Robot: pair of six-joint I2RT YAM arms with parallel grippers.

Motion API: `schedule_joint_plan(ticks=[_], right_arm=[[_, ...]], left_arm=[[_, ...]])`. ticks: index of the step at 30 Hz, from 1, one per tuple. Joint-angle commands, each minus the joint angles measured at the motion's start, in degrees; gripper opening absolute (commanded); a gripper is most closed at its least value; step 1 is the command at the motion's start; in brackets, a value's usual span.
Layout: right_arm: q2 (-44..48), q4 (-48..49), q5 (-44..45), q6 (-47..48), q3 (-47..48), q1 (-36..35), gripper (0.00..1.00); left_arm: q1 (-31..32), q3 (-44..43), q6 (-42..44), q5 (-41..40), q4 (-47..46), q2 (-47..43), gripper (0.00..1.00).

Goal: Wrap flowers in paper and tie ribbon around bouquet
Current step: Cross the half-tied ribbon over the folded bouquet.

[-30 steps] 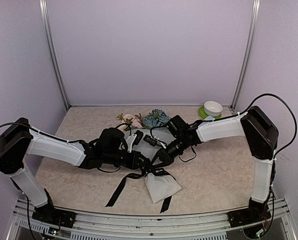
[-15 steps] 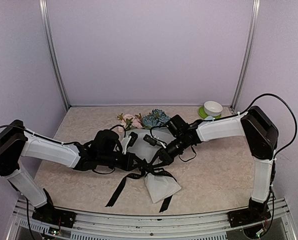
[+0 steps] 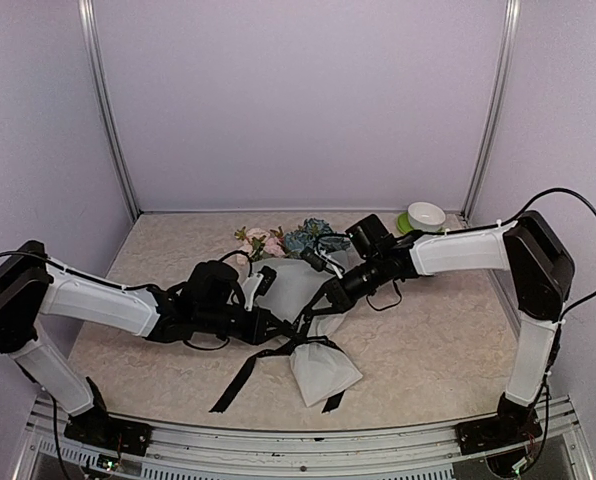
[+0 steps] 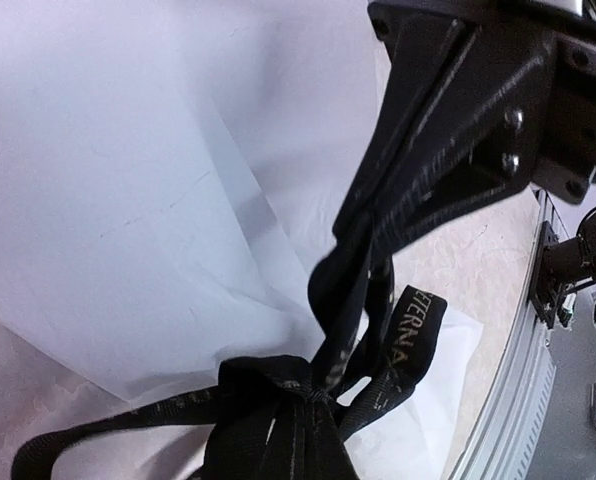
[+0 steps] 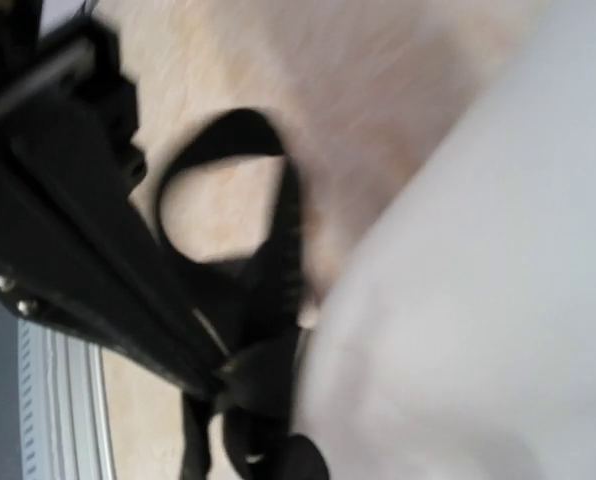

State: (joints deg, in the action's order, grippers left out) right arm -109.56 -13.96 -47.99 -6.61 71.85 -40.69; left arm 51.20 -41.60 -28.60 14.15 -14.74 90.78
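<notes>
The right gripper (image 3: 325,300), pinched onto the ribbon (image 3: 240,375), has pulled up and rightward, stretching its strand over the bouquet (image 3: 323,372). The left gripper (image 4: 350,222) stays clamped on another strand.

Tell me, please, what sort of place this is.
Probably a robot test booth rather than a flower shop: plain lilac walls joined by metal corner posts, with a left arm and a right arm bolted at the near edge of a small marbled table.
</notes>
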Motion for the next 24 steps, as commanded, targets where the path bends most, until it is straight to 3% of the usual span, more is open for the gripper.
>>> schedule_joint_plan(ticks=[1, 3, 7, 9, 10, 14, 16, 20, 22, 24], right_arm=[[2.9, 2.5, 1.1, -2.3, -2.1, 1.1, 0.00], [3.6, 2.4, 1.6, -2.3, -2.8, 1.1, 0.00], [4.6, 3.5, 2.0, -2.9, -4.4, 1.2, 0.00], [3.9, 3.4, 1.6, -3.0, -4.4, 1.2, 0.00], [3.6, 3.4, 1.5, -3.0, -4.4, 1.2, 0.00], [3.9, 3.8, 1.7, -3.0, -4.7, 1.2, 0.00], [3.9, 3.7, 1.8, -2.8, -4.7, 1.2, 0.00], [4.0, 3.5, 2.0, -2.7, -4.4, 1.2, 0.00], [4.3, 3.3, 2.2, -2.7, -4.5, 1.2, 0.00], [4.4, 3.3, 2.7, -2.7, -4.6, 1.2, 0.00]], left_arm=[[1.2, 0.2, 2.9, -1.8, 1.1, -1.5, 0.00], [2.2, -0.6, 4.8, -4.0, 2.0, -1.8, 0.01], [8.2, -1.6, 13.1, -18.6, 2.5, -5.6, 0.40], [10.0, -1.3, 16.5, -23.7, 0.5, -6.8, 0.93], [10.2, -1.3, 17.0, -25.4, 0.0, -7.3, 0.98], [10.6, 2.4, 19.1, -35.3, -7.0, -11.7, 0.99], [10.8, 7.0, 19.2, -41.1, -18.3, -15.1, 0.99], [9.6, 16.0, 15.3, -43.5, -32.9, -19.9, 0.99], [7.1, 16.6, 13.1, -36.9, -29.4, -20.1, 0.99], [5.0, 14.0, 9.7, -32.1, -21.2, -18.2, 0.80]])
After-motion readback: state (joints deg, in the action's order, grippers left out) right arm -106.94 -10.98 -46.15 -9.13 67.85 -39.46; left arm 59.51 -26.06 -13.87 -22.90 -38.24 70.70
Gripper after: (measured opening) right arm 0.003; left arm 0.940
